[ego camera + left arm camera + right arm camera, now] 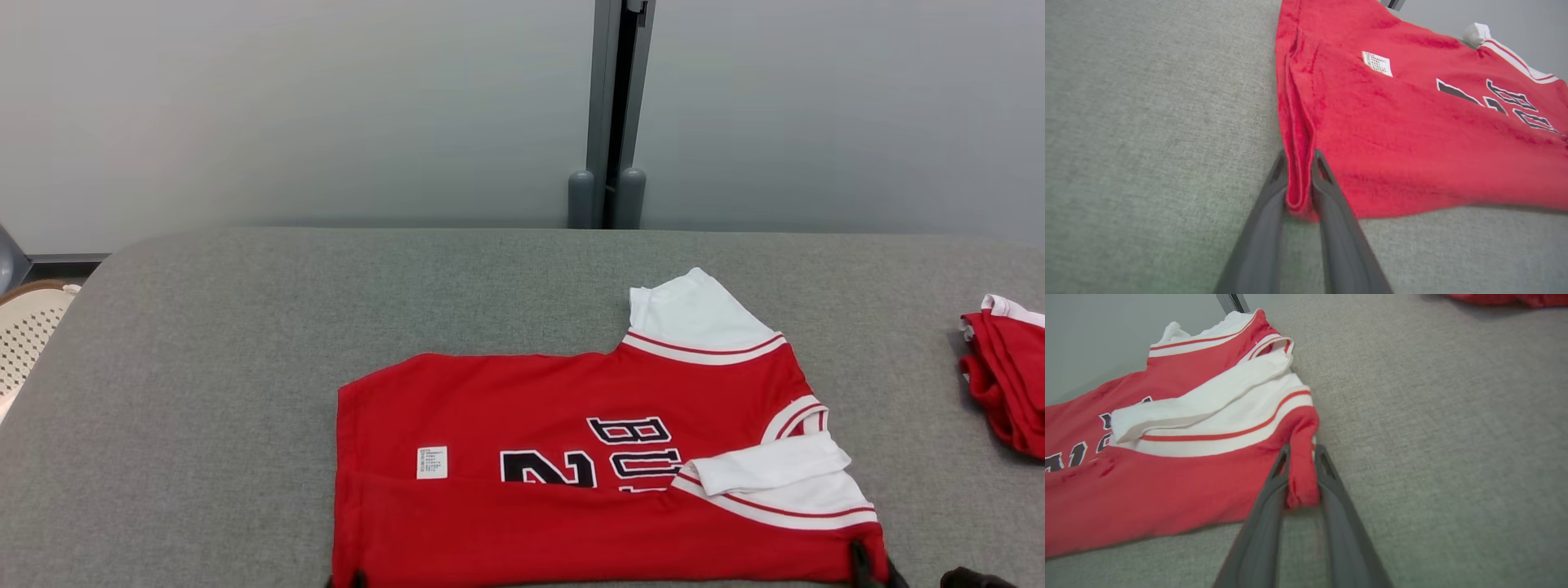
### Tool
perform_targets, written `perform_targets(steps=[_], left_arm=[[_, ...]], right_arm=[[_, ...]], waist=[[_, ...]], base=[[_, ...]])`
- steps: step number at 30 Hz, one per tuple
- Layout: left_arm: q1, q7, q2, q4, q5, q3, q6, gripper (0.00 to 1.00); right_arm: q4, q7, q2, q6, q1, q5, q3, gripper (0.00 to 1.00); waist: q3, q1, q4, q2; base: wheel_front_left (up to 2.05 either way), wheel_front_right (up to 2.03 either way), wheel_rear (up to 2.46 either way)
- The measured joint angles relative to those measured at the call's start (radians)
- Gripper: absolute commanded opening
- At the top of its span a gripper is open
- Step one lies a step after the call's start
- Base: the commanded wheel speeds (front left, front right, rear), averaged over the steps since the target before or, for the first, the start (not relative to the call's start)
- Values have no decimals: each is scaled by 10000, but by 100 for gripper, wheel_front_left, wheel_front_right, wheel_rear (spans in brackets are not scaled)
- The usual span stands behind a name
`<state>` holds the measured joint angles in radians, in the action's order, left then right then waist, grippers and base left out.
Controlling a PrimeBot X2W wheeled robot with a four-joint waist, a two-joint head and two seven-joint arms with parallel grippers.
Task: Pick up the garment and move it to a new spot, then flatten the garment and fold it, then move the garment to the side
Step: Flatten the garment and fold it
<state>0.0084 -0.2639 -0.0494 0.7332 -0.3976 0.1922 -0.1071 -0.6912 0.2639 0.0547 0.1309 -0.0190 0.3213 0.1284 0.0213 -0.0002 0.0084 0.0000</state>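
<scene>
The garment [531, 400] is a red jersey with white sleeves, black lettering and a small white label. It lies on the grey table [245, 327], with its near edge folded up over the print. My left gripper [1299, 154] is shut on the garment's [1392, 134] near left corner, red cloth bunched between the fingers. My right gripper [1303, 449] is shut on the garment's [1167, 482] near right corner, just below the white sleeve [1208, 396]. In the head view, the left gripper [355, 581] and right gripper [861, 565] barely show at the bottom edge.
Another red and white garment [1008, 376] lies bunched at the table's right edge. A white perforated basket [24, 335] stands off the table's left side. A grey wall with a dark vertical post [608, 114] rises behind the table.
</scene>
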Motion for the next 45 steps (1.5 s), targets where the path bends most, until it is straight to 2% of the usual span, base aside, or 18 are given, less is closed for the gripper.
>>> perform_targets(steps=[6, 10, 13, 18, 24, 27, 31, 42, 45], left_arm=[[-144, 2, -6, -807, 61, -420, 374, 100], [-933, 0, -8, -1250, 376, -704, 349, 100], [-2384, 25, -153, -548, 474, -686, 88, 100], [-4110, 784, -401, 840, 44, -514, -138, 100], [-5018, 1662, -683, 1985, -468, 48, -186, 100], [-5187, 1741, -702, 1988, -769, 416, -188, 100], [-5304, 1906, -882, 1772, -1776, 1283, -188, 100], [-6029, 1628, -1444, 1361, -3584, 2539, -226, 100], [-6349, 1237, -1693, 1283, -3854, 2790, -228, 100]], right_arm=[[380, 0, 125, -2, -385, -244, 100, 100], [587, 0, 161, -2, -1085, -387, 88, 100], [614, 0, 245, -2, -1884, -497, -31, 100], [523, 0, 297, -2, -2705, -602, -305, 100], [349, 0, 278, -2, -3079, -640, -646, 100], [341, 0, 274, -2, -3123, -640, -686, 100], [345, 0, 290, -2, -3220, -616, -731, 100], [332, 0, 433, -2, -4281, -548, -1060, 100], [245, 0, 504, -2, -4658, -520, -1126, 100]], waist=[[-248, 1, 9, 0], [-632, 2, 7, 0], [-1091, 4, 14, 0], [-1593, 4, -69, 0], [-1978, 5, -245, 0], [-2074, 5, -269, 0], [-2256, 4, -305, 0], [-2763, 3, -420, 0], [-2928, 3, -417, 0]], base=[[0, 0, 0], [0, 0, 0], [0, 0, 0], [0, 0, 0], [0, 0, 0], [0, 0, 0], [0, 0, 0], [0, 0, 0], [0, 0, 0]])
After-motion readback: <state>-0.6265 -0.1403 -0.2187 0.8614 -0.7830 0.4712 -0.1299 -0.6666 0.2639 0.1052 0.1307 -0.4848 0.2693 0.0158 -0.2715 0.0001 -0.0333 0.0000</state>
